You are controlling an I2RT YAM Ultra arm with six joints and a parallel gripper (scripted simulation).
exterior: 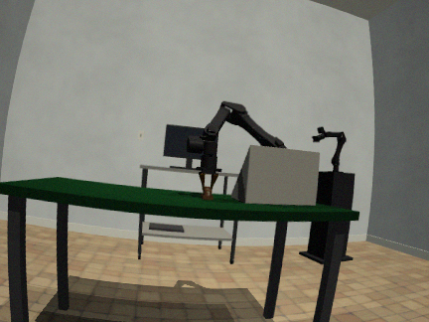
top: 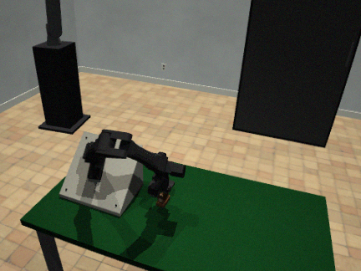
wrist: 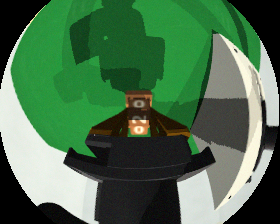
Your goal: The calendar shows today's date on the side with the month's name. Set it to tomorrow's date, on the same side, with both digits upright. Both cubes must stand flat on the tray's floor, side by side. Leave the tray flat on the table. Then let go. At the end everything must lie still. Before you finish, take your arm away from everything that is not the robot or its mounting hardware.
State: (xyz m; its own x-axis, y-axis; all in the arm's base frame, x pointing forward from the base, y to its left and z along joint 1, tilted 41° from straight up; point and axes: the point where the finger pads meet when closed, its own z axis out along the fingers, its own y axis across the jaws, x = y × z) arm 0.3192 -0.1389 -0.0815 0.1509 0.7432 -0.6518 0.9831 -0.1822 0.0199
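A small brown wooden tray [top: 161, 204] [exterior: 208, 197] [wrist: 139, 93] is on the green table. In the wrist view a cube [wrist: 139, 104] with a 0 sits at its far end. Nearer is a second cube [wrist: 139, 129], showing a 0 on a lit face and a sideways 2 on a darker face. My gripper [top: 162, 196] [exterior: 208, 188] [wrist: 139, 110] points down, its fingertips against the sides of this nearer cube, shut on it. Whether this cube touches the tray's floor is too small to tell. The month side is not readable.
A light grey sloped block [top: 113, 191] [exterior: 283, 177] [wrist: 232, 115] stands beside the gripper, under the arm's base. The green table's [top: 259, 220] [exterior: 99, 192] edge runs in front. A desk with a monitor, a black cabinet and another arm on a pedestal stand away from the table.
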